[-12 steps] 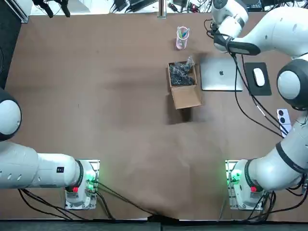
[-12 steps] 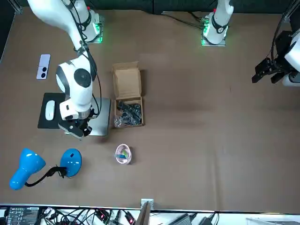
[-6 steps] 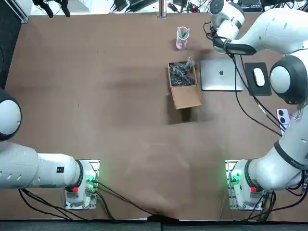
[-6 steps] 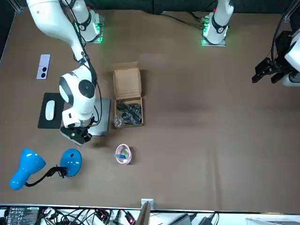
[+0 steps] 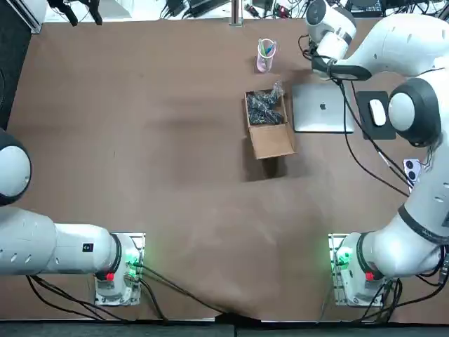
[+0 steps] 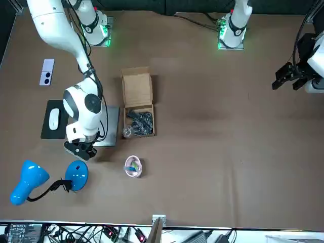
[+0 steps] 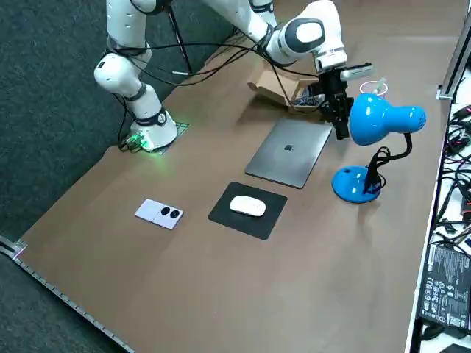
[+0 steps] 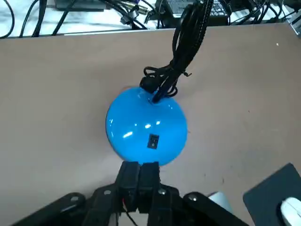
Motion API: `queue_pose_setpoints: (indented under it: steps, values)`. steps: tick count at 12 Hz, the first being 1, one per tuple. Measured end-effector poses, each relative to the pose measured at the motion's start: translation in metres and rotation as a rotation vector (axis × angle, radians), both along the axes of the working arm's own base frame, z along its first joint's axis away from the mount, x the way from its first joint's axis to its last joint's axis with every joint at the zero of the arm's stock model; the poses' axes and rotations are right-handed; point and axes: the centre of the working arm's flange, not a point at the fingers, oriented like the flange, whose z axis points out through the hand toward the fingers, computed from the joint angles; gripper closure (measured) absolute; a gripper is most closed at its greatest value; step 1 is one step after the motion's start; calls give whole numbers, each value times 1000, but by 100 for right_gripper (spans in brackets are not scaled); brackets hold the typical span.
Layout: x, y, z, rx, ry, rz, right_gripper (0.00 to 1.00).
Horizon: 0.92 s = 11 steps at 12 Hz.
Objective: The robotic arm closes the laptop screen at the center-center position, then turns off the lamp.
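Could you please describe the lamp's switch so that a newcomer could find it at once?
Start at the closed silver laptop; the blue lamp stands just past its edge farthest from the robot. On its round base sits a small dark rectangular switch, the only mark on that glossy blue dome, just ahead of the shut right gripper.

right arm (image 6: 83,104) — wht shells, blk cables | base LEDs (image 5: 342,260) grn | right gripper (image 8: 139,165) — blk, by lamp (image 8: 146,126)
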Motion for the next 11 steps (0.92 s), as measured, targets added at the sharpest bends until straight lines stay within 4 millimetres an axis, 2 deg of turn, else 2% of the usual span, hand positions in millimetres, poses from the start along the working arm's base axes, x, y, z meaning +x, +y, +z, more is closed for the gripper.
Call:
queue_pose_setpoints:
  steps: [6, 11]
  values:
    - [5, -15, -35, -22, -49, 12, 98]
    - [15, -25, -41, -20, -65, 11, 98]
